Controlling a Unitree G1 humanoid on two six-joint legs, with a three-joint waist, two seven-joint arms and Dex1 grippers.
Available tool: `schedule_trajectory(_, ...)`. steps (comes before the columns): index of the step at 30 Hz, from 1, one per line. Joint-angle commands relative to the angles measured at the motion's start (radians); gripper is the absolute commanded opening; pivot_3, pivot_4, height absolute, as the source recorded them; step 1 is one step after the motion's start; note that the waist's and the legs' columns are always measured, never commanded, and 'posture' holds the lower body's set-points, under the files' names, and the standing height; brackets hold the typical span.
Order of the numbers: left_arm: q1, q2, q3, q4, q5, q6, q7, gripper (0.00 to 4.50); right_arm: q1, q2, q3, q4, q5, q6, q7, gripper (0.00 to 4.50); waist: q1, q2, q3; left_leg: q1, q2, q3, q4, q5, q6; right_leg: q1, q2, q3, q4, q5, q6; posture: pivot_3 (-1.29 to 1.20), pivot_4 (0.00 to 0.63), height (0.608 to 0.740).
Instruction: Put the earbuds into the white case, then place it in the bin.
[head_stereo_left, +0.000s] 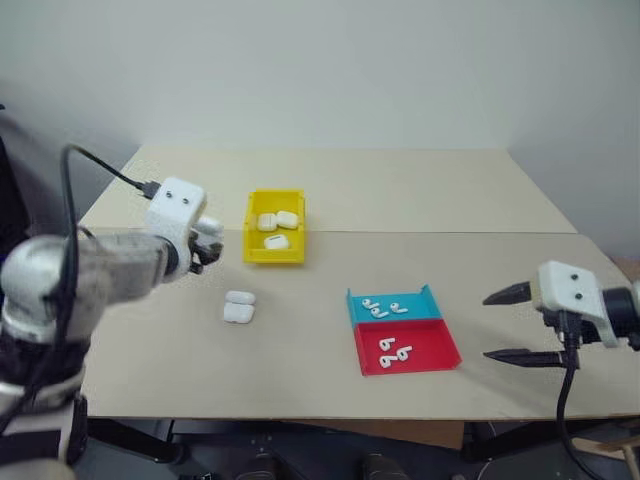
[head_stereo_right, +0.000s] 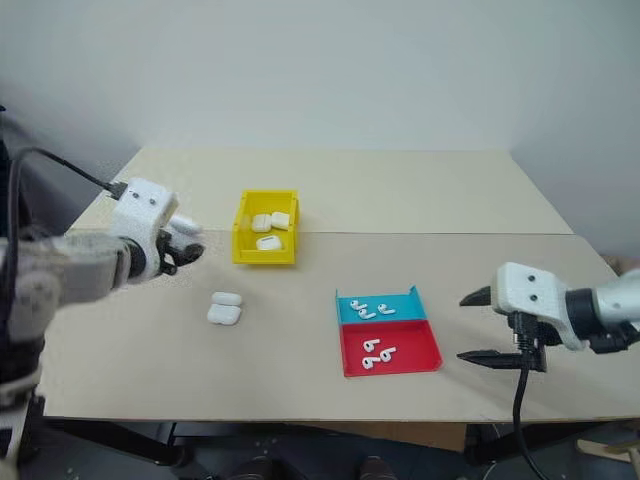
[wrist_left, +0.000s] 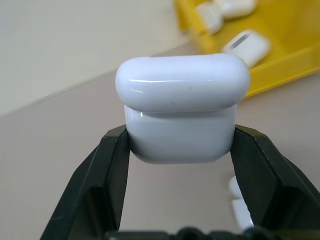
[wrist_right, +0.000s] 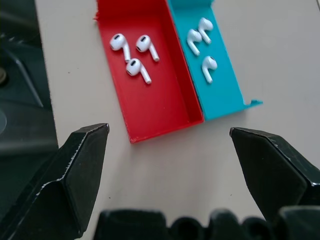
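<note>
The left claw (wrist_left: 180, 150) was pinching a white case (wrist_left: 182, 112) by the two sides of its lower half, which left the lid free above the fingers; the lid sat slightly proud of the body, though whether it was latched could not be told. The claw held the case up off the bench (head_stereo_left: 300, 340), just beside the yellow bin (head_stereo_left: 275, 227), where three more cases already lay. That grip suited a part about to receive something, since the top stayed reachable from above. Two further cases (head_stereo_left: 239, 306) lay together on the bench in front of the bin, well clear of the trays. The right claw (wrist_right: 170, 165) hung spread wide and empty near the red tray (wrist_right: 150, 100) and the teal tray (wrist_right: 220, 85), which sat touching side by side. Each tray carried three earbuds (wrist_right: 131, 52), stems lying flat, so the open fingers looked set to come down on one of them. Sorting the earbuds into two trays probably kept left and right pieces apart. Judging by this, the filling step had not yet been done, and the held case would likely need opening first.
</note>
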Motion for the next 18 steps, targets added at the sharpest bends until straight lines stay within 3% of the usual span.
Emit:
schedule_trajectory(1,0.06,-0.033,0.004,-0.071,0.068,-0.216,-0.167,2.75,-0.083,-0.036,0.111,-0.047,-0.082,-0.029,0.011,4.5,0.002,0.0,0.0,0.0,0.0,0.001,0.0,0.0,0.0,0.0,0.0,0.0,0.0,0.0,0.0,0.0,0.15,0.74)
schedule_trajectory(4,0.183,-0.123,-0.023,-0.078,0.238,-0.615,-0.327,2.75,-0.175,-0.02,0.22,-0.077,-0.115,-0.056,0.055,4.5,0.002,0.0,-0.001,-0.001,0.0,0.001,0.0,0.0,0.0,-0.001,-0.001,0.001,-0.002,0.0,-0.001,0.0,0.15,0.74)
schedule_trajectory(7,0.274,-0.222,-0.042,-0.064,0.318,-0.885,-0.465,2.75,-0.265,-0.001,0.328,-0.092,-0.175,-0.108,0.118,4.5,0.003,0.0,-0.001,-0.002,0.0,0.002,0.0,-0.001,0.001,-0.002,-0.001,0.001,-0.002,0.0,-0.001,0.0,0.15,0.74)
schedule_trajectory(9,0.342,-0.304,-0.04,-0.045,0.332,-1.064,-0.569,2.75,-0.338,0.021,0.406,-0.092,-0.204,-0.113,0.177,3.89,0.002,0.001,-0.001,-0.003,0.0,0.002,0.0,-0.001,0.002,-0.002,-0.001,0.001,-0.003,0.0,0.0,0.0,0.15,0.74)
schedule_trajectory(12,0.398,-0.344,-0.053,-0.005,0.364,-1.217,-0.707,2.75,-0.446,0.089,0.504,-0.066,-0.285,-0.121,0.2,2.92,-0.001,0.001,-0.001,-0.003,0.0,0.002,0.001,-0.001,0.002,-0.002,0.0,0.001,-0.001,0.0,-0.001,0.0,0.15,0.74)
schedule_trajectory(18,0.526,-0.369,-0.054,0.042,0.326,-1.401,-0.957,2.75,-0.601,0.205,0.675,-0.005,-0.446,-0.112,0.25,2.92,-0.004,0.003,-0.002,-0.001,0.001,0.002,0.002,-0.001,0.002,-0.001,0.0,0.001,0.0,0.0,-0.001,0.0,0.15,0.74)
